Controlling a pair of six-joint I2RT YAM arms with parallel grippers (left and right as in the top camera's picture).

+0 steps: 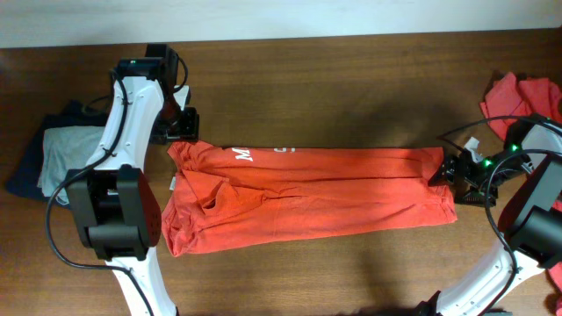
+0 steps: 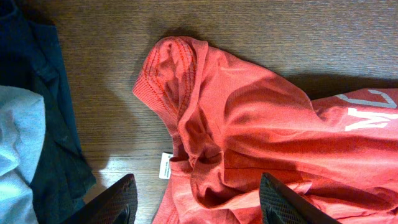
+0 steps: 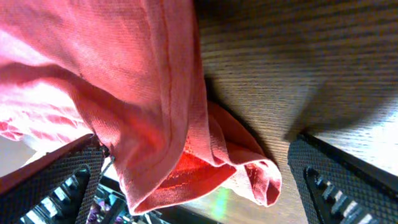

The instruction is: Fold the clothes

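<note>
Desk: brown wooden desk (image 1: 351,281), filling the overhead frame.
Shirt: orange-red cotton T-shirt with white print (image 1: 334,189), laid as a long band across centre frame, presumably readied for a crosswise fold.
Left end effector (image 2: 198,193): held open over the collar end.
Right end effector (image 3: 196,162): spread wide around the hem, nothing gripped.
Count: two orange-red pieces, counting the crumpled orange-red garment (image 1: 518,96) at upper right; one folded navy garment (image 1: 26,171) and one folded grey garment (image 1: 61,149), set aside at left.

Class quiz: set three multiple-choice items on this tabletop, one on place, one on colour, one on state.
1. On the brown wooden table, the folded navy and pale grey garments lie: A) left end B) centre C) right end.
2. The lettering on the orange-red cotton T-shirt is: A) black B) white C) yellow.
3. The right gripper is: A) shut on the shirt B) shut empty C) open.
Answers: 1A, they sit beside the left edge; 2B, white letters show; 3C, its fingers stand wide apart.
</note>
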